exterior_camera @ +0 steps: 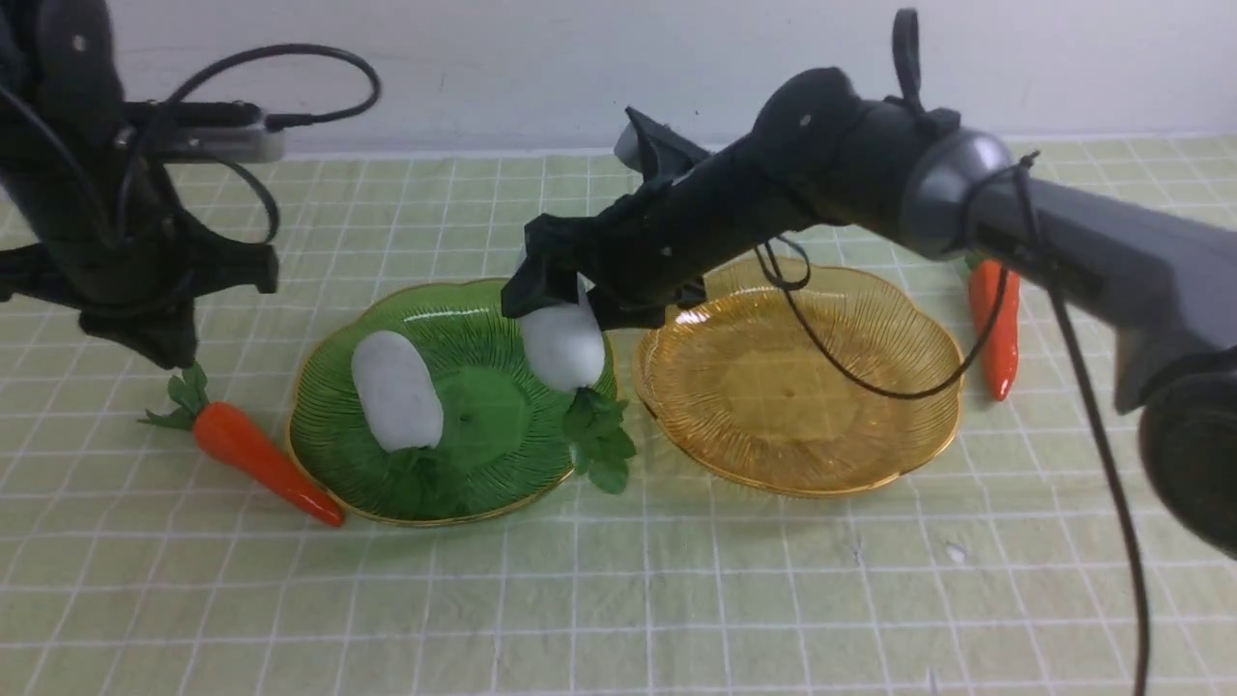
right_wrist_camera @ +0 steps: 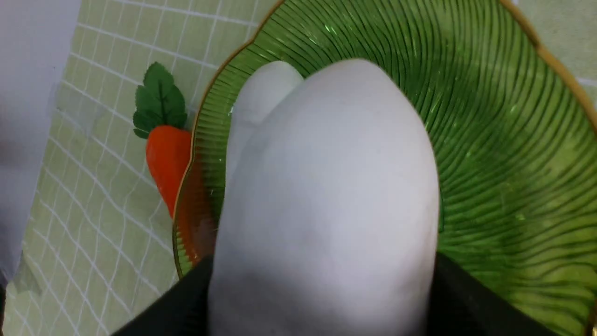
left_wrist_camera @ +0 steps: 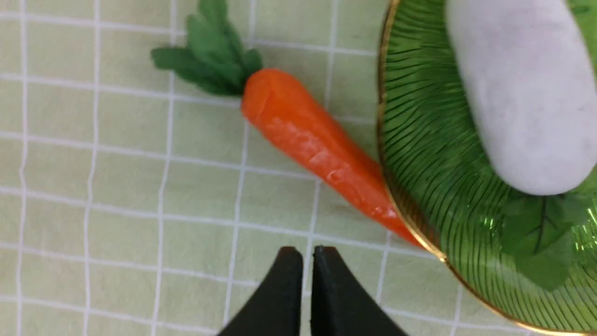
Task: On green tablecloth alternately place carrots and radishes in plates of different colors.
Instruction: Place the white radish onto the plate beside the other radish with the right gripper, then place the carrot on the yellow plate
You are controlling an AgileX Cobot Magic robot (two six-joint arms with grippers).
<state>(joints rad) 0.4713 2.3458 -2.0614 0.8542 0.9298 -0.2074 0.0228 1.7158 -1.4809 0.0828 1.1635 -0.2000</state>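
Observation:
On the green tablecloth (exterior_camera: 618, 599) stand a green plate (exterior_camera: 478, 324) and an amber plate (exterior_camera: 802, 387), side by side. One radish (exterior_camera: 396, 390) lies in the green plate. My right gripper (exterior_camera: 560, 300) is shut on the second radish (exterior_camera: 562, 346) and holds it tilted over the green plate's right side, leaves hanging down. In the right wrist view the held radish (right_wrist_camera: 336, 186) covers most of the lying one (right_wrist_camera: 261, 98). One carrot (exterior_camera: 256, 454) lies against the green plate's left rim. My left gripper (left_wrist_camera: 307, 254) is shut and empty, just above that carrot (left_wrist_camera: 308, 135). The other carrot (exterior_camera: 995, 324) lies right of the amber plate.
The amber plate holds nothing. A white wall runs along the cloth's far edge. My right arm (exterior_camera: 870, 174) and its cable reach across above the amber plate.

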